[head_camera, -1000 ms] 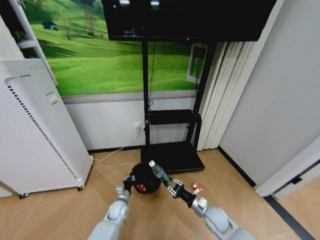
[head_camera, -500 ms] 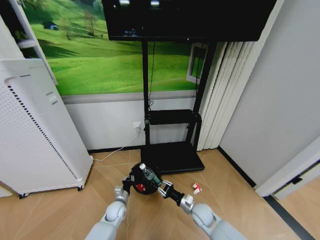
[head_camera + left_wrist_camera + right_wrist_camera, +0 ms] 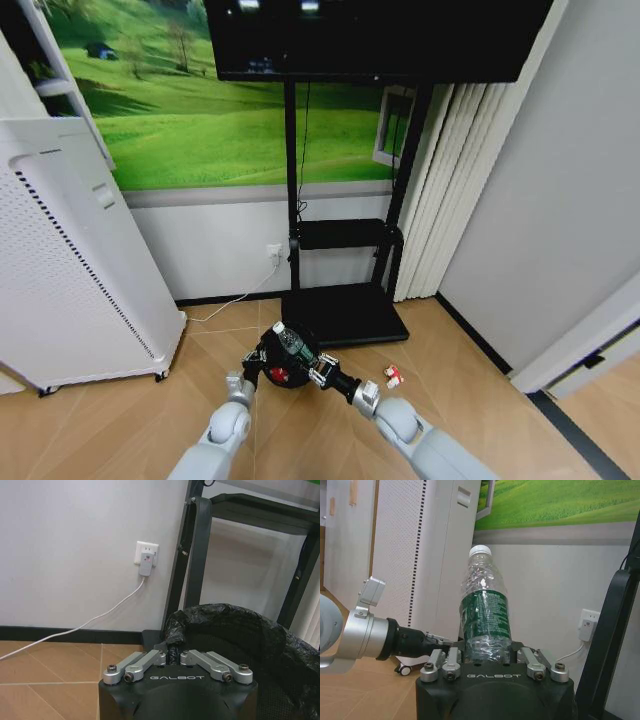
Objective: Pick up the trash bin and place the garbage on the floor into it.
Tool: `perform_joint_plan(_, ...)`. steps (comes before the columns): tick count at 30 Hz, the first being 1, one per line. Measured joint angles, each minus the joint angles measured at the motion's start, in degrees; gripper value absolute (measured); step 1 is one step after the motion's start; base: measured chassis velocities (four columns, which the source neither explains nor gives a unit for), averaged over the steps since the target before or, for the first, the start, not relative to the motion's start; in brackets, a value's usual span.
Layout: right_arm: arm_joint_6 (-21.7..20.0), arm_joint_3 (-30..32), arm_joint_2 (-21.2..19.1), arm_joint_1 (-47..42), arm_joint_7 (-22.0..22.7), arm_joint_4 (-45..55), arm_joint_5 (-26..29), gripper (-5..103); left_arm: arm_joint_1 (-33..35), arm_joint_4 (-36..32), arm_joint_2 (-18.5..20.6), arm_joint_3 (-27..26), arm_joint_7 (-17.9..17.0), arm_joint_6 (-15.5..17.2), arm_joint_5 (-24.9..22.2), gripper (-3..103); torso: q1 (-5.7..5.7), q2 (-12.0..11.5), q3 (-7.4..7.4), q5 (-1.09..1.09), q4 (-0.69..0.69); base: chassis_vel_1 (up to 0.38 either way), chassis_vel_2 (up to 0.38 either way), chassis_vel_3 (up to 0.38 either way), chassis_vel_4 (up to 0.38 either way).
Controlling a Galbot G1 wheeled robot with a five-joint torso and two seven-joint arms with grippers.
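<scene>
The black trash bin (image 3: 281,357), lined with a black bag, is held off the floor in front of me. My left gripper (image 3: 254,364) is shut on its left rim, and the left wrist view shows the left gripper (image 3: 171,656) pinching the bag-covered rim of the trash bin (image 3: 235,635). My right gripper (image 3: 314,367) is shut on a clear bottle with a green label (image 3: 291,342), which is tilted over the bin's mouth. In the right wrist view the bottle (image 3: 485,612) stands upright in the right gripper (image 3: 485,654). A red piece (image 3: 279,376) lies inside the bin. A red-and-white packet (image 3: 393,376) lies on the floor to the right.
A tall white perforated appliance (image 3: 70,260) stands at the left. The black TV stand base (image 3: 345,312) lies just behind the bin. A white cord (image 3: 107,612) runs from a wall socket (image 3: 146,555). A wall and doorway close off the right side.
My right gripper has carried the bottle leftward and lower, from beside the bin's right edge to over its mouth. The left gripper and bin have stayed nearly still.
</scene>
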Motion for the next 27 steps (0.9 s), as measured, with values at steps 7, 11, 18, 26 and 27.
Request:
perform_joint_plan(7, 0.0, 0.3, -0.3, -0.5, -0.1, 0.2, 0.0, 70, 0.0, 0.2, -0.3, -0.1, 0.0, 0.0, 0.2, 7, 0.0, 0.0, 0.0, 0.0, 0.0, 0.0, 0.0, 0.0, 0.0)
perform_joint_plan(11, 0.1, 0.4, -0.4, -0.5, -0.1, 0.3, 0.0, 80, 0.0, 0.3, -0.5, -0.1, 0.0, 0.0, 0.3, 7, 0.0, 0.0, 0.0, 0.0, 0.0, 0.0, 0.0, 0.0, 0.0)
perform_joint_plan(18, 0.1, 0.2, -0.5, -0.1, -0.2, 0.1, 0.1, 100, -0.2, 0.5, -0.3, -0.3, 0.1, 0.0, 0.3, 7, 0.0, 0.0, 0.0, 0.0, 0.0, 0.0, 0.0, 0.0, 0.0)
perform_joint_plan(26, 0.1, -0.2, -0.5, 0.7, -0.3, -0.4, 0.2, 100, -0.3, 0.9, 0.1, -0.6, 0.3, -0.1, 0.3, 7, 0.0, 0.0, 0.0, 0.0, 0.0, 0.0, 0.0, 0.0, 0.0)
perform_joint_plan(27, 0.1, -0.2, -0.5, 0.7, -0.3, -0.4, 0.2, 100, -0.3, 0.9, 0.1, -0.6, 0.3, -0.1, 0.3, 7, 0.0, 0.0, 0.0, 0.0, 0.0, 0.0, 0.0, 0.0, 0.0)
